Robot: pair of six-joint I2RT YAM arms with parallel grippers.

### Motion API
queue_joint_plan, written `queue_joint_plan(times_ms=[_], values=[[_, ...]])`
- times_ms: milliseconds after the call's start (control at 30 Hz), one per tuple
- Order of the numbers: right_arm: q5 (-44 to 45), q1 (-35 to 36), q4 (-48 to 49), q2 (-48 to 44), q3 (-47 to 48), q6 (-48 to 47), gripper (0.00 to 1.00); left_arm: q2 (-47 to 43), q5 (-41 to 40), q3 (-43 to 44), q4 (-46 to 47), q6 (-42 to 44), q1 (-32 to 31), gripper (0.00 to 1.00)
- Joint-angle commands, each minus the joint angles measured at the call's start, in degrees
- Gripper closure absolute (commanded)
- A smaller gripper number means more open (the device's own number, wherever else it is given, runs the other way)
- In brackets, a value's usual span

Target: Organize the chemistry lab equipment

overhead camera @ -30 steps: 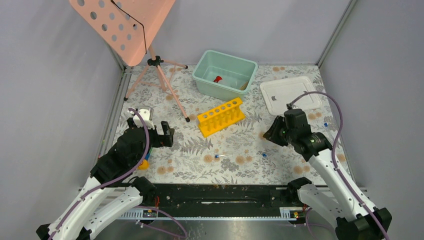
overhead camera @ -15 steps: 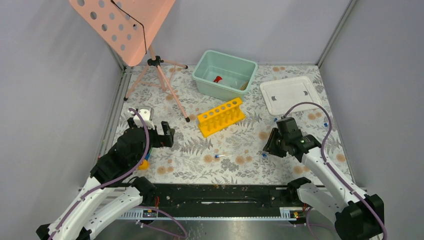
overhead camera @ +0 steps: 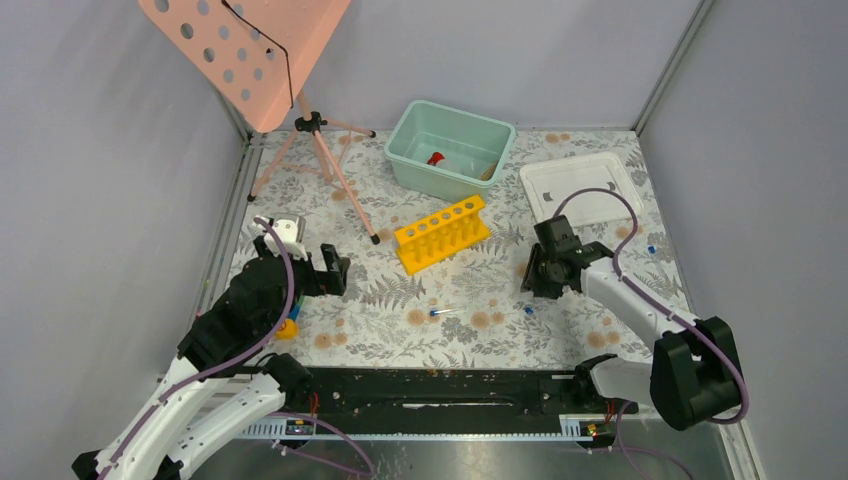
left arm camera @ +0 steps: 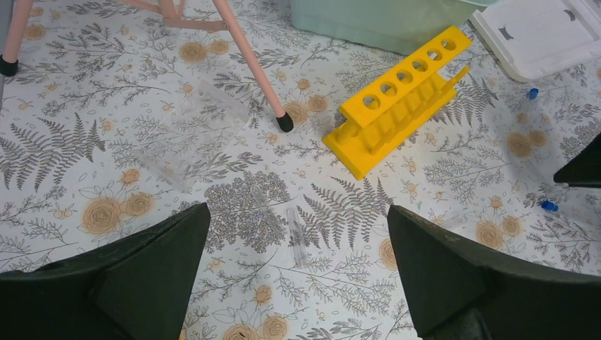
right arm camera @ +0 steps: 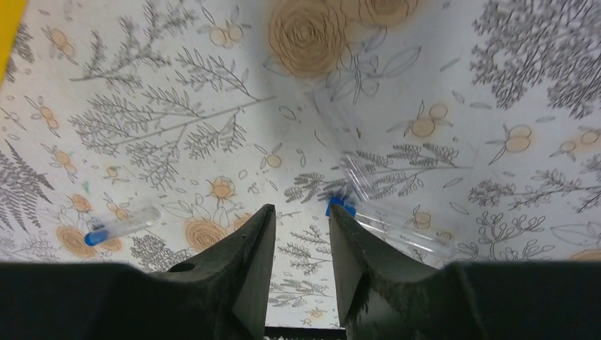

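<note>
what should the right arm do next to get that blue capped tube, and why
Probably slide the right gripper sideways until the nearest blue-capped tube sits in the gap, then lower. Its fingers stand apart with nothing between them, and the tube lies on the table just outside the gap, beside one finger; closing now would likely miss it.

A cloth [overhead camera: 400, 300] printed with grey ferns and tan roses covers the tabletop on which the green tub [overhead camera: 440, 180] stands. Plain lilac-grey walls [overhead camera: 500, 50] rise behind the tub and well off to either side, joined by metal corner posts [overhead camera: 672, 65]. Left of the tub a pink perforated stand [overhead camera: 250, 50] tilts on its tripod; just right lies a white lid [overhead camera: 580, 185]. The light is even, with soft shadows.
</note>
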Motion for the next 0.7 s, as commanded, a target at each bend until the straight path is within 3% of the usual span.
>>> queue_joint_plan(times_ms=[0,333,667], values=[[4.8,0.4,1.2,2.2,5.1,-3.5,0.59,-0.7,1.8,0.1,2.5,0.3,0.0,0.01],[7.3,0.4,-1.4,15.1,13.4,-5.7,0.6,-0.6,2.8,-0.1,3.0,0.6,0.0,0.01],[8.3,0.4,-2.0,22.8,15.1,-6.5,0.63,-0.8,2.4,-0.4,3.1,1.0,-0.1,0.01]])
